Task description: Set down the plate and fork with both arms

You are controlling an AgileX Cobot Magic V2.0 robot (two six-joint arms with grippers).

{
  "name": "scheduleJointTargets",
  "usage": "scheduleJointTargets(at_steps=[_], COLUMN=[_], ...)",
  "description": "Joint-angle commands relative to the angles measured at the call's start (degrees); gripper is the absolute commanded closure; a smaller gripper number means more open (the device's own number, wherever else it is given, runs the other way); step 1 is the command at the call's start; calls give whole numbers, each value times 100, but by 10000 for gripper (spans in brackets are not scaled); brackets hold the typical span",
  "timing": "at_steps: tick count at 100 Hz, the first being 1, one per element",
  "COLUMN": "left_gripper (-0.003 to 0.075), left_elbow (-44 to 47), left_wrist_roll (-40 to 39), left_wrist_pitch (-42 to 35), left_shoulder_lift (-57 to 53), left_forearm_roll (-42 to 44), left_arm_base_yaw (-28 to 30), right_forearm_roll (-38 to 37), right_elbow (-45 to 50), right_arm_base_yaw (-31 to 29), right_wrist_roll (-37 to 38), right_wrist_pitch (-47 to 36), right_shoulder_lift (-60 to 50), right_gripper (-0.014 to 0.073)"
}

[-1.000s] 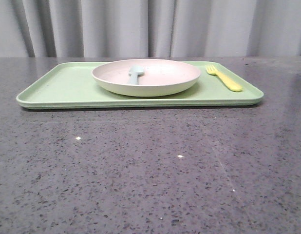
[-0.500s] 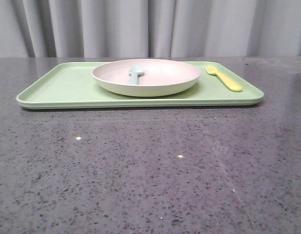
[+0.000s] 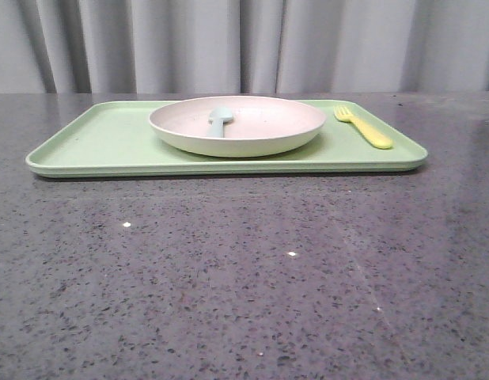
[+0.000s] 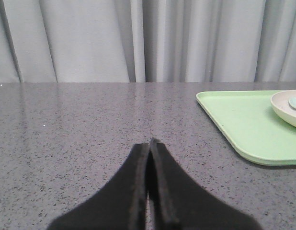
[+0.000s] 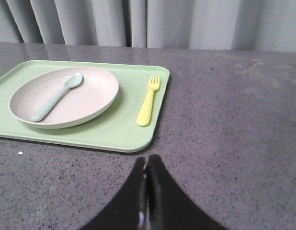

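both grippers, left gripper point(image 4: 149, 143) and right gripper point(image 5: 147, 160), closed, hovering low.

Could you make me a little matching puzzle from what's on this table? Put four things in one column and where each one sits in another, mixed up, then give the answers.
Things:
1. plate
2. fork
3. spoon
4. right gripper

Places or states:
A. lying inside the plate
B. shut, over the bare table, short of the tray's near edge
C. resting on the tray, around its middle
D. lying on the tray, to the right of the plate

Pairs: 1-C, 2-D, 3-A, 4-B
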Motion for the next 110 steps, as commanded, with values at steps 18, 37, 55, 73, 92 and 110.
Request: scheduleJointTargets(at_steps=[18, 37, 55, 73, 92, 110], left_gripper=[741, 741, 741, 741, 741, 741], left_elbow=[80, 80, 80, 80, 80, 70], left_wrist_roll=[-53, -53, -53, -53, -53, -53], left_wrist_pitch=[-494, -494, -494, -494, -494, -494], left_shoulder_lift=[-177, -177, -177, -177, -177, -177], left_forearm_roll=[-40, -40, -40, -40, -40, -40], left_arm_base_yaw=[-45, -45, -45, -45, -45, -45], right_forearm_roll=[838, 838, 858, 910, 1017, 1033], right_elbow=[550, 1218, 1834, 2333, 2645, 2645], right_arm_base_yaw=[-655, -1082, -1425, -1695, -1792, -1792], right_wrist_roll=[-1214, -1214, -1203, -1186, -1186, -1186], right_wrist_pitch=[-2135, -3029, -3057, -3002, -2726, -2461], right_shoulder_lift=[3, -394, -912, -1374, -1820, -1926], right_gripper=[661, 661, 661, 661, 661, 661])
